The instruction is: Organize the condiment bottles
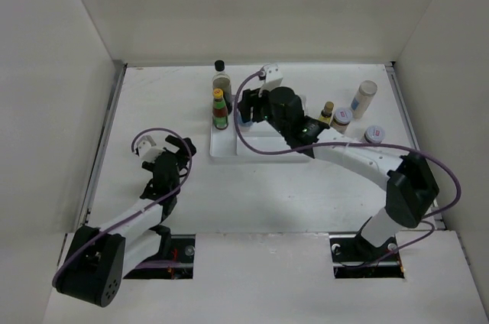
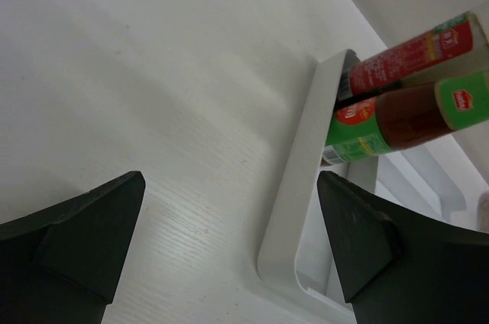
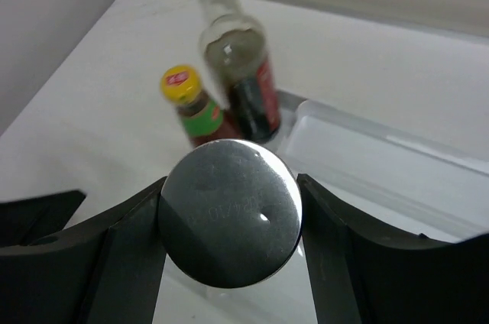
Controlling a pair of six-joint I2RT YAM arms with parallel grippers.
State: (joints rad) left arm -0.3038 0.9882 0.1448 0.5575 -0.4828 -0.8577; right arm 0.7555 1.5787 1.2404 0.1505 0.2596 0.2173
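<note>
Left claw [image 1: 164, 144] sits near-left of tray [image 1: 260, 154], fingers wide apart, nothing between them. Right claw [image 3: 231, 209] is over tray's left part, clamped on silver-lid jar [image 3: 225, 228]. Just beyond it, at tray's far-left end, yellow-cap bottle [image 3: 189, 102] and tall bottle [image 3: 235, 64] stand close together. Right of tray, amber bottle [image 1: 327, 112] and three shakers [image 1: 364, 98] are outside it. Risk: setting jar down too near the two bottles knocks them over. Round jar may also slip if the pinch is off-centre.
</note>
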